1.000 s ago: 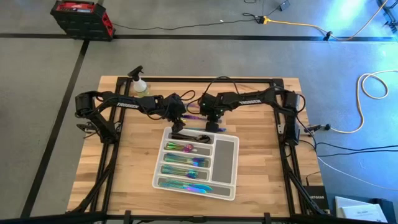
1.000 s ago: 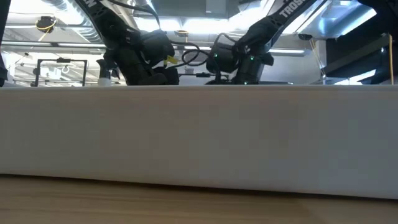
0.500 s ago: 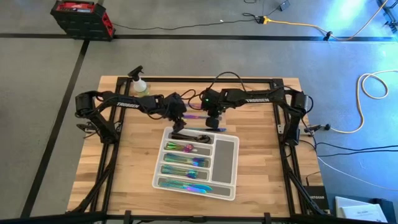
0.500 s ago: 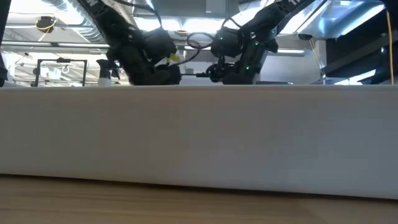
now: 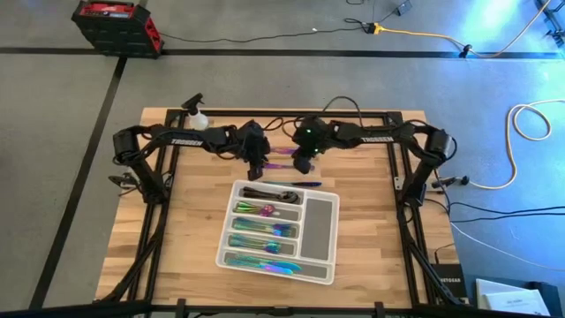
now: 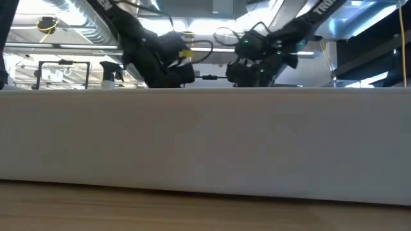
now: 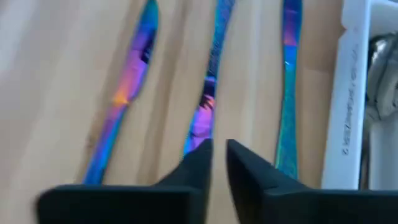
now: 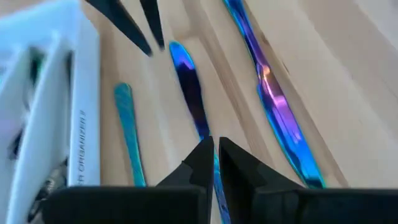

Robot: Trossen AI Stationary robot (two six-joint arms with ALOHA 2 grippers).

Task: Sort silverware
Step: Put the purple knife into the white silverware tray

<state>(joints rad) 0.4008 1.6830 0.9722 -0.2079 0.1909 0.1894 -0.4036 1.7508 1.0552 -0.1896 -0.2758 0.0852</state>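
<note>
Both grippers (image 7: 214, 163) (image 8: 213, 163) are empty above the iridescent knives (image 7: 208, 93) beyond the tray (image 5: 320, 231).

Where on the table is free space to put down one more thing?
Bare wood lies right of the tray up to the table edge, and left of the tray. It is crowded behind the tray, where both grippers and loose silverware sit close together.

Grey concrete floor around a wooden table (image 5: 362, 221).
Dark tape lines (image 5: 88, 168) across the floor; red-black case (image 5: 115, 25) at far left; yellow cable (image 5: 424, 37) and white cable (image 5: 530, 124) trailing right; bright ceiling lights (image 6: 205, 25) overhead.
</note>
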